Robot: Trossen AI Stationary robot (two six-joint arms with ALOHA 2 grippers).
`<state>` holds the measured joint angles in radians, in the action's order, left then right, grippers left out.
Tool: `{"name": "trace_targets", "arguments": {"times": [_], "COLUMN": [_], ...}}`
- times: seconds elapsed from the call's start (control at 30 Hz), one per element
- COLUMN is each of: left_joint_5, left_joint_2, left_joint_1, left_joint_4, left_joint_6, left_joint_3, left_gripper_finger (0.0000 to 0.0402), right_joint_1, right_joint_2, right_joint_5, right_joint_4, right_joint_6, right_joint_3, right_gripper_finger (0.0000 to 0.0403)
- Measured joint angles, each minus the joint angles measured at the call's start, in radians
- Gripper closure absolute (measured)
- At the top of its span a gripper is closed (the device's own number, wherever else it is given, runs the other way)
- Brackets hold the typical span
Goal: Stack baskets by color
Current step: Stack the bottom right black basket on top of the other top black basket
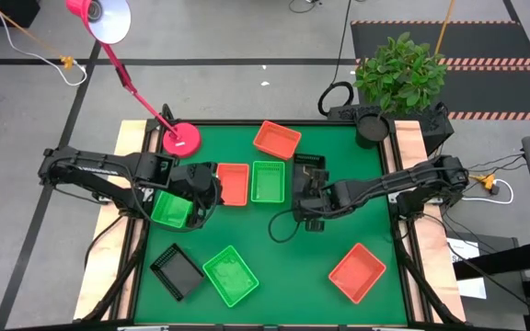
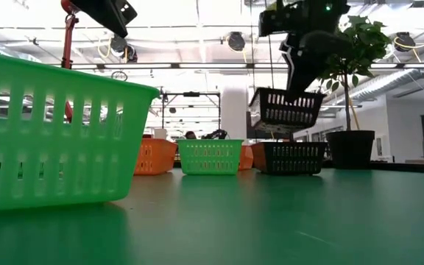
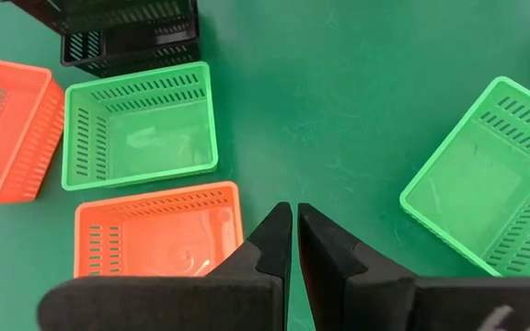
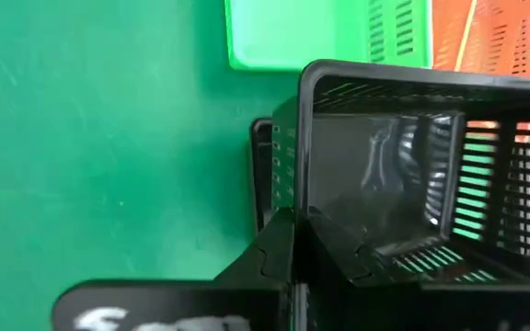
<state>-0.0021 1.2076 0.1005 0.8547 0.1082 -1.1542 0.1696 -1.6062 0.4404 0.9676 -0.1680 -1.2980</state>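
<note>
1. My right fingers (image 4: 288, 241) are pinched onto the wall of a black basket (image 4: 412, 175), which I hold lifted and tilted; the low view shows it hanging clear of the counter (image 1: 339, 230), above a second black basket (image 2: 293, 157) that rests there.
2. My left fingers (image 3: 293, 234) are pressed together with nothing between them; they hover over the counter's left part, just beside an orange-red basket (image 3: 159, 230) and to the right of a green basket (image 1: 171, 209).
3. A green basket (image 1: 268, 180) sits near the middle, touching or nearly touching the orange-red one on its left; another orange-red basket (image 1: 277, 139) lies tilted toward the far edge.
4. Near the front edge lie a third black basket (image 1: 176, 270), a green basket (image 1: 231, 275) just beside it, and an orange-red basket (image 1: 357, 272) well apart on the right.
5. A pink lamp base (image 1: 181, 139) stands at the far left corner; a potted plant (image 1: 399, 74) stands beyond the far right corner.
</note>
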Motion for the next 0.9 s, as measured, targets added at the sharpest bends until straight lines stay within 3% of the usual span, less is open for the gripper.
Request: {"name": "trace_targets", "arguments": {"times": [0.37, 0.53, 0.9], "left_joint_5": [0.000, 0.000, 0.000], "left_joint_2": [0.000, 0.000, 0.000], "left_joint_1": [0.000, 0.000, 0.000], "left_joint_4": [-0.012, -0.029, -0.048], "left_joint_6": [0.010, 0.011, 0.010], "left_joint_3": [0.000, 0.000, 0.000], "left_gripper_finger": [0.0376, 0.0376, 0.0376], "right_joint_1": [-0.034, -0.053, -0.055], "right_joint_2": [0.000, 0.000, 0.000], "right_joint_5": [-0.004, -0.057, -0.058], "right_joint_4": [-0.062, -0.126, -0.130], "right_joint_6": [0.008, 0.034, 0.052], "right_joint_3": [0.090, 0.128, 0.139], "right_gripper_finger": [0.0394, 0.0394, 0.0394]}}
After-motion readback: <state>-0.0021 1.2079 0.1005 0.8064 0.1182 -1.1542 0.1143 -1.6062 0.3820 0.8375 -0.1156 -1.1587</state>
